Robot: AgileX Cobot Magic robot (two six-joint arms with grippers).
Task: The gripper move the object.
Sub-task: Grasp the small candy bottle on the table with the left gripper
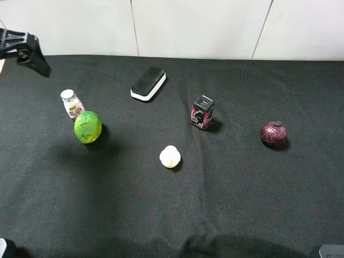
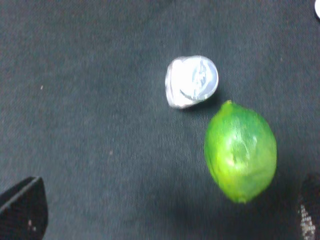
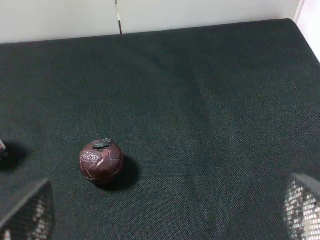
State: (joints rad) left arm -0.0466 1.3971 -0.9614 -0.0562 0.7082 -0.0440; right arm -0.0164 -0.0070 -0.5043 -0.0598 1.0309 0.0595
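Observation:
The small clear bottle (image 1: 71, 104) with a white cap and red-pink label stands upright at the left of the black cloth, touching or nearly touching a green fruit (image 1: 87, 127). The left wrist view looks straight down on the bottle's cap (image 2: 192, 81), with the green fruit (image 2: 240, 151) beside it. My left gripper (image 2: 165, 217) is open and empty, well above them; only its two fingertips (image 2: 22, 207) show at the frame's edges. My right gripper (image 3: 165, 210) is open and empty, its fingertips (image 3: 27, 210) wide apart near a dark red fruit (image 3: 101, 161).
A black-and-white flat case (image 1: 148, 83) lies at the back. A black-and-red boxy item (image 1: 202, 112) stands mid-right, a white ball (image 1: 170, 156) in the middle, the dark red fruit (image 1: 273, 133) at the right. My left gripper (image 1: 24, 51) juts in at the upper left.

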